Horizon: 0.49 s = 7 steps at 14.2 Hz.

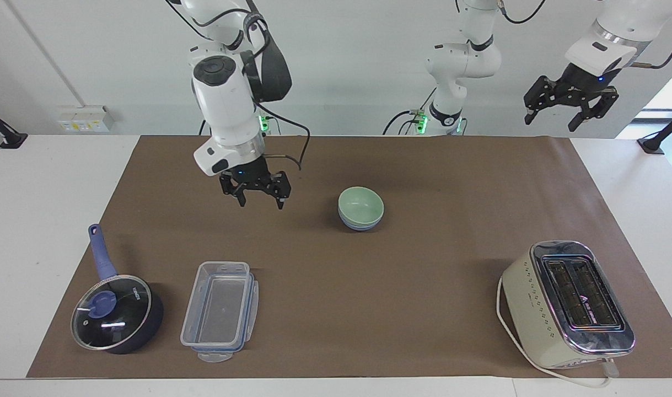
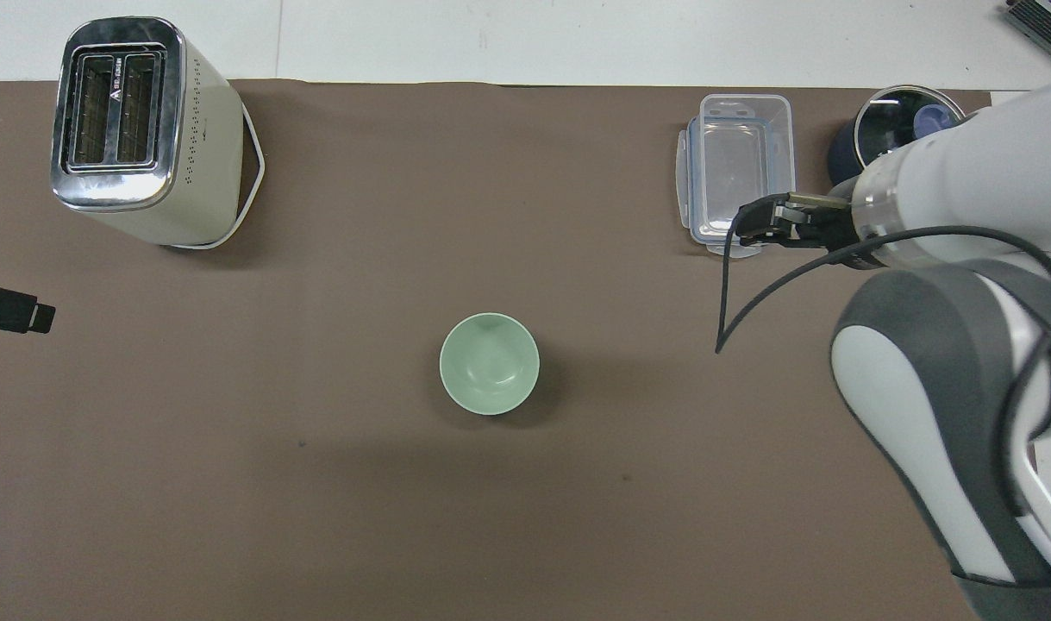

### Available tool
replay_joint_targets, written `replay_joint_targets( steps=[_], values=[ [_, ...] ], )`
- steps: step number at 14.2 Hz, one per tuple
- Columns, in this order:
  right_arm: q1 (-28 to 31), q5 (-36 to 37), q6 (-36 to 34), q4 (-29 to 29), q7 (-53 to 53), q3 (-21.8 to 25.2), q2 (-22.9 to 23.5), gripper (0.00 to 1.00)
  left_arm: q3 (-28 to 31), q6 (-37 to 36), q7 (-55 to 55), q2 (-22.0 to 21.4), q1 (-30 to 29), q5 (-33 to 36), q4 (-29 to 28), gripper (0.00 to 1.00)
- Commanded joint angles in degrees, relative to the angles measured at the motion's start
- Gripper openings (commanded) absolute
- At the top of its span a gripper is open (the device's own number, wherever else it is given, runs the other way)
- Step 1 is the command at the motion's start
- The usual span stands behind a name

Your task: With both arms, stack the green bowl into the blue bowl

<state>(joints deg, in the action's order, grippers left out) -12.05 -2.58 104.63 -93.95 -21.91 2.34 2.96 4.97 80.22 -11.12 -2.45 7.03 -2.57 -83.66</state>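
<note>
Resting upright, mouth up, green bowl [image 1: 361,204] nests in blue bowl [image 1: 361,225] — right gripper [image 1: 257,199] and left gripper [image 1: 570,113] both open, empty.

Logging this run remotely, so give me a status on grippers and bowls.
Right gripper open, empty, over bare mat. Left gripper open, empty, waiting raised at its end. Green bowl nested in blue bowl, mid-table. Nothing in the way.

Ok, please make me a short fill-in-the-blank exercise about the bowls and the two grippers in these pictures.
1. The green bowl sits inside the ____ bowl.
2. The right gripper is open and holds ____.
3. The left gripper, raised at its own end of the table, is ____.
4. The container stands beside the lidded ____.

Missing words: blue; nothing; open; saucepan
</note>
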Motion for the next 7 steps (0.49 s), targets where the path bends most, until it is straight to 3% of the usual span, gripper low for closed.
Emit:
replay_joint_targets(
  steps=[1, 7],
  values=[
    [1.85, 0.91, -3.63, 0.26, 0.55, -0.5, -3.56, 1.0, -0.14, -0.51, -0.57, -1.24, -0.53, 0.37, -1.33, 1.0],
    [7.12, 1.09, -12.33, 2.37, 7.55, -0.41, -8.22, 1.0, -0.14, -0.42, -0.31, -1.24, -0.62, 0.55, -1.24, 1.0]
  ],
)
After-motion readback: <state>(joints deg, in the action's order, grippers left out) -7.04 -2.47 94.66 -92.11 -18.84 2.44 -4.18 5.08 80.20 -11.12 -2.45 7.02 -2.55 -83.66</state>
